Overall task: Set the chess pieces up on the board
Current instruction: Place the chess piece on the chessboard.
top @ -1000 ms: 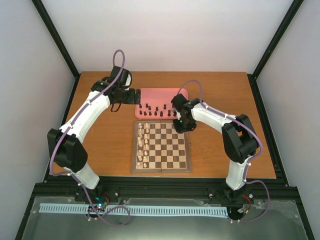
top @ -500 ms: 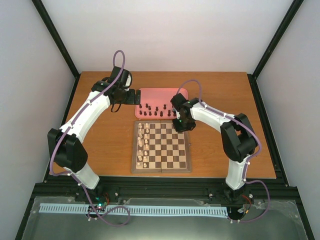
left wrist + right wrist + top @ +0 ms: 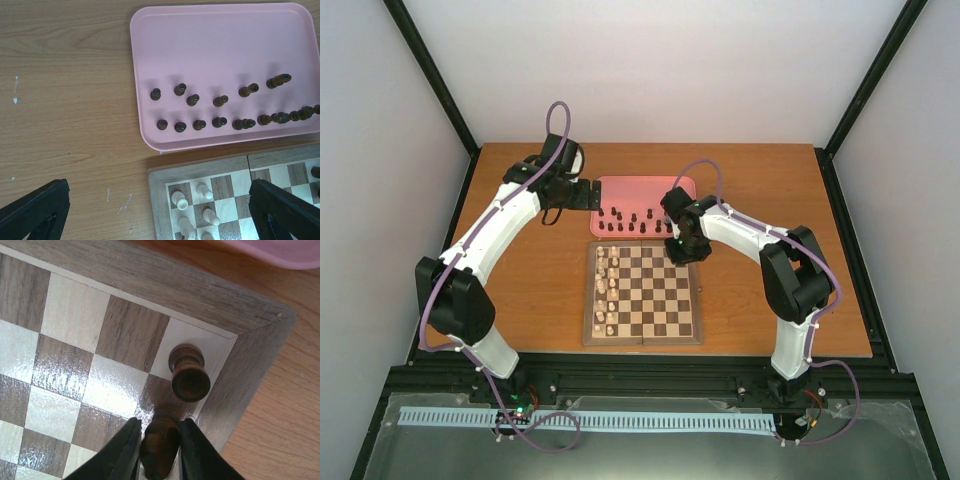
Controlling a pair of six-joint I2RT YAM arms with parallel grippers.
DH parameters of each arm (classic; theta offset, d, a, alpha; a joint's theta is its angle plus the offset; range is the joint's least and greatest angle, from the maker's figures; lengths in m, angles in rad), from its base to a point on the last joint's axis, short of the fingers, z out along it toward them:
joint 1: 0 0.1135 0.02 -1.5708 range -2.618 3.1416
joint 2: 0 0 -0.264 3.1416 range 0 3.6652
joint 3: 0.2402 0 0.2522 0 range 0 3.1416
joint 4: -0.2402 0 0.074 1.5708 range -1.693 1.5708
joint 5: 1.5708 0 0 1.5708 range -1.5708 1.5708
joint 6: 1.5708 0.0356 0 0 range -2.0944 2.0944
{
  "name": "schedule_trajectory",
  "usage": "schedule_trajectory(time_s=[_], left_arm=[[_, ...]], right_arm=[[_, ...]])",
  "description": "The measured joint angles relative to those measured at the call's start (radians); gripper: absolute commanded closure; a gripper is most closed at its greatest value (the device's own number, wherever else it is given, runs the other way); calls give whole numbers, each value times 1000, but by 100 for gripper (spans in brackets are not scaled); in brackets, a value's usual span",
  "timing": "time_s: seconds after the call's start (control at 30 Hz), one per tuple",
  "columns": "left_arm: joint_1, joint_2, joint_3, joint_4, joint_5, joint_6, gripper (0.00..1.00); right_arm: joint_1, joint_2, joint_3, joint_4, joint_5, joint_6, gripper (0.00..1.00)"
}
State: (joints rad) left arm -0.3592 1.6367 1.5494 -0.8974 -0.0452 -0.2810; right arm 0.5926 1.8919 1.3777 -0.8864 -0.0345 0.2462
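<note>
The board (image 3: 642,335) lies mid-table, with cream-white pieces (image 3: 608,290) in its two left columns. Several dark chess pieces (image 3: 632,222) stand in two rows on the pink tray (image 3: 645,190) behind it, also seen in the left wrist view (image 3: 199,124). My right gripper (image 3: 682,250) is over the board's far right corner. In the right wrist view it (image 3: 159,440) is shut on a dark piece (image 3: 160,447) standing on a dark square. Another dark piece (image 3: 189,375) stands on the light corner square beside it. My left gripper (image 3: 157,187) is open and empty above the tray's left end.
The tray (image 3: 225,45) sits just behind the board's far edge (image 3: 157,210). The white pieces (image 3: 179,200) stand along the board's left edge. Bare wooden table lies left of the tray and right of the board. Black frame posts stand at the table's corners.
The right gripper has stayed at the board's far right corner. The left arm has not moved.
</note>
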Motion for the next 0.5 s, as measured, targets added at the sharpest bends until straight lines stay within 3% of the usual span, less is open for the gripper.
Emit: schedule_trajectory(time_s=[0.23,0.5], left_arm=[[0,0,0,0,0,0,0],[0,0,0,0,0,1,0]], right_arm=[[0,0,0,1,-3,-6,61],[0,0,0,1,-7,-16,59]])
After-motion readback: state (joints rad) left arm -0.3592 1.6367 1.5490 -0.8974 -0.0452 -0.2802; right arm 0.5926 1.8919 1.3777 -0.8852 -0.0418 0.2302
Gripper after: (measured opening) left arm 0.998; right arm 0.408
